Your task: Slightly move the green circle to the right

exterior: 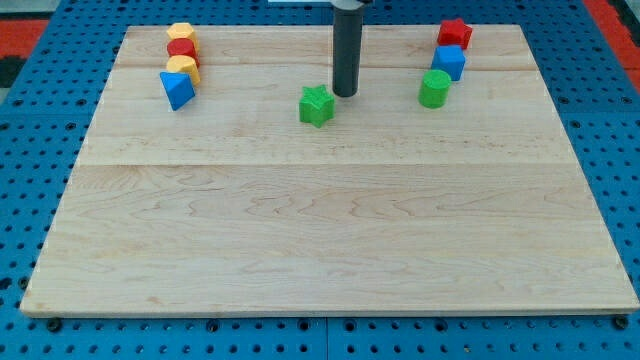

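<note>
The green circle point(435, 89) stands upright near the view's upper right, just below a blue block point(450, 62) and a red block point(454, 35). My tip point(345, 95) rests on the board near the top middle, well to the left of the green circle. A green star point(316, 105) lies just left of and slightly below my tip, close to it.
At the view's upper left sits a column of a yellow block point(181, 35), a red block point(182, 50), a yellow block point(184, 69) and a blue triangle point(177, 90). The wooden board point(330, 230) lies on a blue pegboard table.
</note>
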{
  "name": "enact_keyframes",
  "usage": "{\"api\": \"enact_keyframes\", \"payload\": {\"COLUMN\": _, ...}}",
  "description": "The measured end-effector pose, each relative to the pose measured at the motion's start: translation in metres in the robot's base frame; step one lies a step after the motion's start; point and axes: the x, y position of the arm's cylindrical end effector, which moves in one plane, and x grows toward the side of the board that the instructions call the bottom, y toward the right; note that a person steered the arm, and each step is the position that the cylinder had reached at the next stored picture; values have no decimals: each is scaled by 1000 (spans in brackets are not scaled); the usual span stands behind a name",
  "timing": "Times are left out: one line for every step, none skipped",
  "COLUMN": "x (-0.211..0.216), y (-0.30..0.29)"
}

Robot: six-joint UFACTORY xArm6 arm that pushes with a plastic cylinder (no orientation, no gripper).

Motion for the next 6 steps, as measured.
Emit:
{"api": "enact_keyframes", "payload": {"x": -14, "y": -16}}
{"api": "enact_keyframes", "payload": {"x": 47, "y": -17}}
{"api": "enact_keyframes", "payload": {"x": 39, "y": -15}}
{"api": "enact_keyframes", "payload": {"x": 9, "y": 38}}
{"api": "enact_keyframes", "payload": {"x": 9, "y": 96}}
{"api": "enact_keyframes", "payload": {"x": 9, "y": 104}}
